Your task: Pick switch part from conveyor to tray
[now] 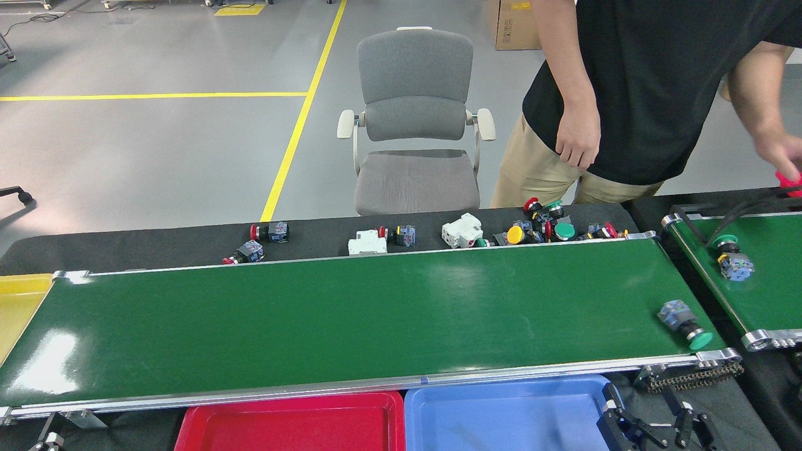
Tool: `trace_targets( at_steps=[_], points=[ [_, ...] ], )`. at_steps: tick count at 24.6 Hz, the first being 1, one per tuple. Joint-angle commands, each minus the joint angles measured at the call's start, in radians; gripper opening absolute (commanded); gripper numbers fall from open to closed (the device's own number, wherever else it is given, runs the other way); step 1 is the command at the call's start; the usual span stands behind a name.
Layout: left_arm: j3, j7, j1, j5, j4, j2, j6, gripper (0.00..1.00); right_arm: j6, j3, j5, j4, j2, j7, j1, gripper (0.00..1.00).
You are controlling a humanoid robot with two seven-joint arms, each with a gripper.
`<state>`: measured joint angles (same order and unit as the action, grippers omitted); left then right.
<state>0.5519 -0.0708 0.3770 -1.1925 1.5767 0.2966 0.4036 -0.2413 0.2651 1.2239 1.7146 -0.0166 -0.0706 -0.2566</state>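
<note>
The conveyor [351, 319] is a wide glossy green belt with silver rails running across the head view. One switch part [684, 324], a blue-grey body with a green button, lies on its side at the belt's far right end near the front rail. Below the front rail sit a red tray [288, 426] and a blue tray [507, 413]. My right gripper [651, 423] is low at the bottom right, beside the blue tray's right edge and below the switch part. Its black fingers [611, 421] stand apart with nothing between them. My left gripper is just in view at the bottom left corner, partly cut off.
A second green belt [770, 294] at the right carries another green-button part [730, 258]. Several loose switch parts [539, 228] lie on the black table behind the conveyor. A person [626, 94] stands behind, one hand [780, 153] reaching right. A yellow tray [19, 300] is at the left, and a grey chair [413, 125] behind.
</note>
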Motion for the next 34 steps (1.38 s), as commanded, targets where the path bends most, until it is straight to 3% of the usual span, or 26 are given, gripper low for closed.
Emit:
trace_targets(
  at_steps=[1,5,13,28,30,31,32,34],
  points=[
    [0.007,-0.011,-0.006,0.004,0.008,0.010,0.000,1.00,0.005,0.022,0.000,0.014,-0.009,-0.029,0.011,1.00],
    [-0.003,-0.011,-0.021,0.004,0.006,0.012,0.001,1.00,0.074,0.031,0.000,0.002,-0.043,-0.057,0.028,1.00],
    [-0.004,-0.011,-0.047,0.001,-0.015,0.013,0.001,1.00,0.099,0.026,0.006,-0.109,-0.086,-0.110,0.145,1.00],
    [-0.009,-0.009,-0.081,-0.006,-0.044,0.027,0.000,1.00,0.114,-0.099,0.046,-0.253,-0.088,-0.127,0.300,0.98],
    [-0.009,-0.009,-0.081,-0.006,-0.052,0.027,0.000,1.00,0.119,-0.119,0.095,-0.273,-0.088,-0.127,0.310,0.88],
    [-0.009,-0.009,-0.084,-0.006,-0.057,0.027,0.000,1.00,0.117,-0.122,0.115,-0.279,-0.086,-0.124,0.312,0.75],
    [-0.009,-0.009,-0.089,-0.006,-0.064,0.027,0.000,1.00,0.116,-0.124,0.134,-0.282,-0.088,-0.124,0.313,0.69],
    [-0.009,-0.009,-0.101,-0.006,-0.080,0.027,0.000,1.00,0.108,-0.136,0.146,-0.282,-0.089,-0.120,0.312,0.44]
  ],
)
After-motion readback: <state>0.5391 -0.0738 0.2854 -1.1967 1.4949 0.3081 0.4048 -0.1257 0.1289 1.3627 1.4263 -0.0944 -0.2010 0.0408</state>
